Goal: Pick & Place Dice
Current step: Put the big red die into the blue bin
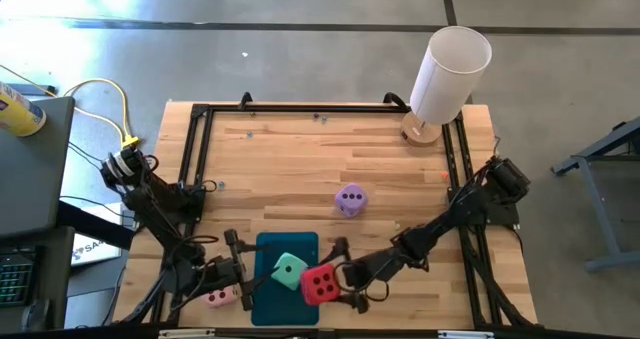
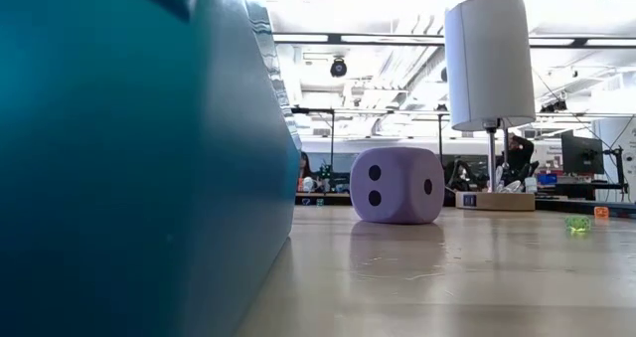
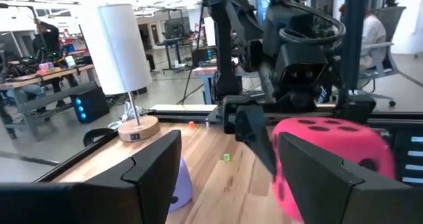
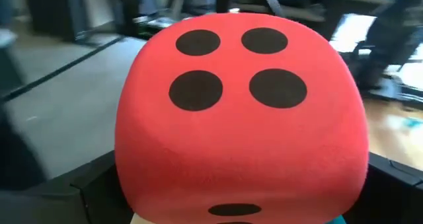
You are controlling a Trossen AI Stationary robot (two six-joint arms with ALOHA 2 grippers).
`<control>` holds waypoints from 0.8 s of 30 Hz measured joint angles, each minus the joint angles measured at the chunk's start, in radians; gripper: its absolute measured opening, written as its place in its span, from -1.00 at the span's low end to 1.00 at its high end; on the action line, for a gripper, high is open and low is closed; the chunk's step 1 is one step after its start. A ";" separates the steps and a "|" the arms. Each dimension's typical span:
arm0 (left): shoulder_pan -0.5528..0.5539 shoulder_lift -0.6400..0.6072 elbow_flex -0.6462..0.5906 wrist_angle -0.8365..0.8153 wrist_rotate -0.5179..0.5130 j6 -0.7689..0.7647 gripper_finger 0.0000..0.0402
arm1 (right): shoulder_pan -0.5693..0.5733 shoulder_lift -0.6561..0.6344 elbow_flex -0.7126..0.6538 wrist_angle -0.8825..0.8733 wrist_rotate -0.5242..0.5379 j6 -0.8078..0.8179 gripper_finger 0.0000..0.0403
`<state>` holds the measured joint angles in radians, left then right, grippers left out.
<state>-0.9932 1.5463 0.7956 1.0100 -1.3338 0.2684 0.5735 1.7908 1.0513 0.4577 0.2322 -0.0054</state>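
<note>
Red die (image 1: 320,285): at the right edge of the teal tray (image 1: 268,301), near the table's front, sitting between the right gripper (image 1: 338,285) jaws, which stand at their widest around it; whether they grasp it or have released it cannot be told. Mint green die (image 1: 288,272): on the tray, just beside the red one, judged placed. Pale pink die (image 1: 221,298): on the table (image 1: 300,169) just left of the tray, near the left gripper (image 1: 240,277); its jaws are parted and empty in the left wrist view. Lilac purple die (image 1: 350,200): alone mid-table, well apart from the tray, untouched. Progress, judged: one die placed, a second at the tray, two left. Surroundings: white cylindrical lamp (image 1: 445,79) at the far right corner; black frame rails (image 1: 195,159) along the table's edges. Obstruction: both arms crowd the tray's front; nothing blocks the lilac die.
</note>
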 joint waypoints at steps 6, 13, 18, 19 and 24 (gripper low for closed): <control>-0.031 0.000 0.000 0.000 -0.003 0.000 0.22 | 0.008 0.033 0.061 -0.005 -0.065 0.000 0.98; -0.052 0.000 0.000 -0.001 0.002 -0.049 0.22 | 0.003 0.174 0.253 -0.128 -0.179 0.000 0.98; -0.067 0.000 0.000 0.000 0.034 -0.108 0.22 | -0.019 0.224 0.346 -0.223 -0.243 0.003 0.98; -0.071 0.000 0.000 -0.001 0.049 -0.116 0.22 | -0.026 0.227 0.355 -0.221 -0.243 0.005 0.98; -0.079 0.000 0.000 -0.003 0.213 -0.119 0.22 | -0.046 0.229 0.358 -0.233 -0.230 0.008 0.98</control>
<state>-1.0725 1.5463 0.7956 1.0072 -1.1205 0.1497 0.5272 2.0197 1.4097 0.2249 0.0017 0.0021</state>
